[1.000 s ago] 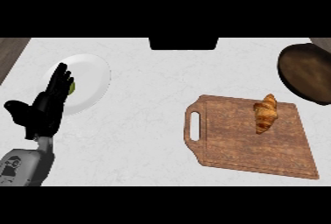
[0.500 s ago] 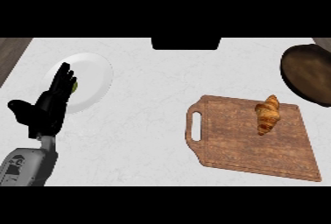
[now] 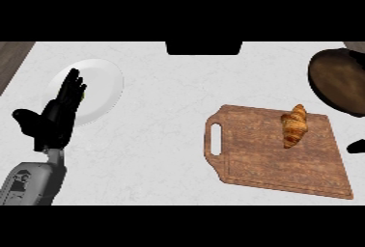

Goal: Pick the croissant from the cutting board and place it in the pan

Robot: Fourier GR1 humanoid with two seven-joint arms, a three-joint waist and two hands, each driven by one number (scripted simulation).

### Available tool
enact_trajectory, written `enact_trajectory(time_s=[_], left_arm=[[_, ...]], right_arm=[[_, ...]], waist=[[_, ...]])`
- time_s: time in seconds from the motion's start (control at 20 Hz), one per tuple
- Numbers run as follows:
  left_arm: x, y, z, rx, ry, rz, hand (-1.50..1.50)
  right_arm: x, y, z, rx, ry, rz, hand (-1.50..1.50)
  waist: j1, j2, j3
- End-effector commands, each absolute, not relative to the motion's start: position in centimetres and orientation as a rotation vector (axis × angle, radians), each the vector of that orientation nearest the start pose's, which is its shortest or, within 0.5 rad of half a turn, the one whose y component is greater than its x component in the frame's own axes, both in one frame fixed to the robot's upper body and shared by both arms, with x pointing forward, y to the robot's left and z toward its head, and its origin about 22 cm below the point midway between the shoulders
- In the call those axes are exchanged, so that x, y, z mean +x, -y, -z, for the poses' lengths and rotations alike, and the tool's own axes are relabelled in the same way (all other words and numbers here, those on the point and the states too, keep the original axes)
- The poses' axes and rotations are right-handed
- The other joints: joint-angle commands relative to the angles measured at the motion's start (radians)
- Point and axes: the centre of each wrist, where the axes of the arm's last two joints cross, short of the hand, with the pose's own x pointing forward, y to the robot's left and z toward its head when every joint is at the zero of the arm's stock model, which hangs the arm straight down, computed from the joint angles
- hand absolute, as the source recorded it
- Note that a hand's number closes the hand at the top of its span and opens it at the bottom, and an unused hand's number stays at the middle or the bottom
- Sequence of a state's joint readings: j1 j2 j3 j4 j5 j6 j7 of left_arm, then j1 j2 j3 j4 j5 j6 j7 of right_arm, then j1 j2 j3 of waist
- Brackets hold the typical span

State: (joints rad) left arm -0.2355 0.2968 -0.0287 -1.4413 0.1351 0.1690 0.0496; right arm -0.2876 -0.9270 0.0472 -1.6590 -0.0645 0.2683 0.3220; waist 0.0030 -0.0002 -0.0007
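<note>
Left hand rests open at the left, well apart from the croissant lying near-to-far on the cutting board, pan beyond; right hand likely nearer.

White counter bears plate, cutting board, pan.

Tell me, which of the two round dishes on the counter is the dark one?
The pan at the far right edge, beyond the cutting board. It is dark brown, while the plate at the left, behind the open left hand, is white.
</note>
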Motion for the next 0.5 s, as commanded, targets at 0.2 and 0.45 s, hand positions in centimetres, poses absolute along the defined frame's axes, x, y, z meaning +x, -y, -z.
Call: enact_trajectory(time_s=[0.2, 0.45], left_arm=[[30.6, -27.8, -5.9, 0.181, 1.623, 0.043, 0.00], [30.1, -28.1, -5.2, 0.197, 1.607, 0.026, 0.00]], right_arm=[[30.2, 36.0, -18.7, -0.665, 1.278, -0.848, -1.50], [30.4, 35.1, -17.0, -0.647, 1.223, -0.864, -1.50]], waist=[[0.002, 0.001, 0.001], [-0.002, 0.000, 0.001]])
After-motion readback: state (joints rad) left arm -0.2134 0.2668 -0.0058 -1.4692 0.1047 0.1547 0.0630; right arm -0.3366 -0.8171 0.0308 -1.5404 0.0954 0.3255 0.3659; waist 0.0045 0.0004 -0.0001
